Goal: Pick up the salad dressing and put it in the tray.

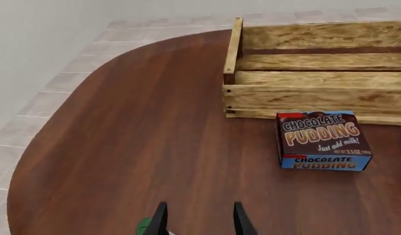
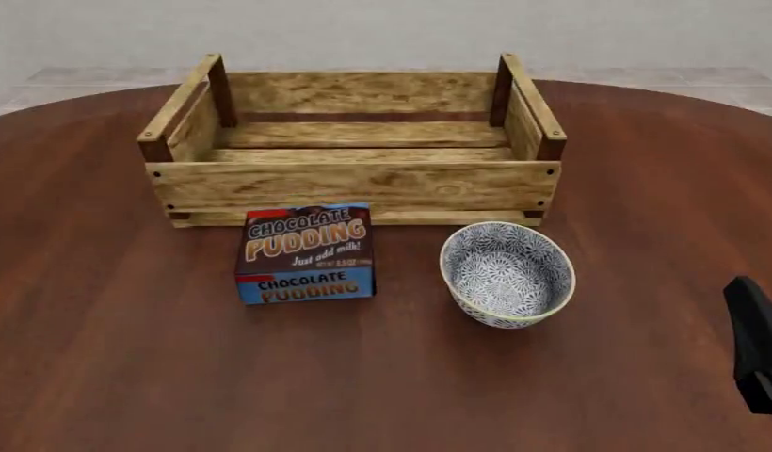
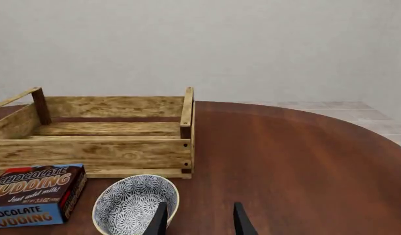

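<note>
At the table's twelve o'clock side in the front view, the tray (image 2: pixel 352 185) sits on the table (image 2: pixel 110 358), with the pudding box (image 2: pixel 306 253) just before it at its seven o'clock and the patterned bowl (image 2: pixel 506 273) at its five o'clock. The left gripper (image 1: pixel 199 220) has its fingers parted, a green-and-white sliver, apparently the salad dressing (image 1: pixel 147 226), showing beside one finger, outside the gap. The right gripper (image 3: pixel 199 221) is parted too, beside the bowl and holding nothing.

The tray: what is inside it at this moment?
Nothing shows inside the tray: only bare floor slats. The near wall covers a strip of the floor just behind it, so that strip cannot be checked.
</note>
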Available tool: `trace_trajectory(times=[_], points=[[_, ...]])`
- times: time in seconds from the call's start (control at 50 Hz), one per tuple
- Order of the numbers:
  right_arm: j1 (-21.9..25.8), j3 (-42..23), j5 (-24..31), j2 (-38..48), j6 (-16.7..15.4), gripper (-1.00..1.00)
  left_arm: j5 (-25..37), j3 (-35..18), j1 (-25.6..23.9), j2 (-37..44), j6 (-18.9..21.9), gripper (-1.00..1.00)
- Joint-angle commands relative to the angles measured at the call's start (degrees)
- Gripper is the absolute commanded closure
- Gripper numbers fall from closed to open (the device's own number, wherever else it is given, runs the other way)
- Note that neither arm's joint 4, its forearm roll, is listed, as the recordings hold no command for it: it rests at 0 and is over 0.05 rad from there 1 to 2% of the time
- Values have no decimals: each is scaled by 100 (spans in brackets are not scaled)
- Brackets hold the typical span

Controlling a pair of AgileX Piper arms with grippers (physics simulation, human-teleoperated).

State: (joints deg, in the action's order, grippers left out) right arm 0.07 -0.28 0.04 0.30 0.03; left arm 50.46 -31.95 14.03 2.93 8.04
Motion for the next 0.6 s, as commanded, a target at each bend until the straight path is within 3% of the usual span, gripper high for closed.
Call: trace_trajectory(times=[0.02,0.08,0.1,0.14,0.16,0.32,0.46,0.5,0.52,0.6], points=[[0,0,-2,1,0,-100,986,-854,253,430,170,-100],[-2,0,-1,1,0,-100,1105,-789,343,615,83,-100],[1,0,-1,1,0,-100,1126,-900,291,569,175,-100],[0,0,-2,0,-1,-100,1147,-989,657,638,466,-100],[0,0,-2,0,-1,-100,1192,-1066,721,759,199,-100],[1,0,-2,1,-1,-100,1358,-730,848,847,-39,-100],[2,0,-2,0,1,-100,1367,-733,985,823,23,-100],[2,0,-2,1,-1,-100,1318,-664,1069,824,90,-100],[0,0,-1,1,1,-100,1240,-668,1208,804,333,-100],[0,0,-2,1,0,-100,1104,-640,1358,866,392,-100]])
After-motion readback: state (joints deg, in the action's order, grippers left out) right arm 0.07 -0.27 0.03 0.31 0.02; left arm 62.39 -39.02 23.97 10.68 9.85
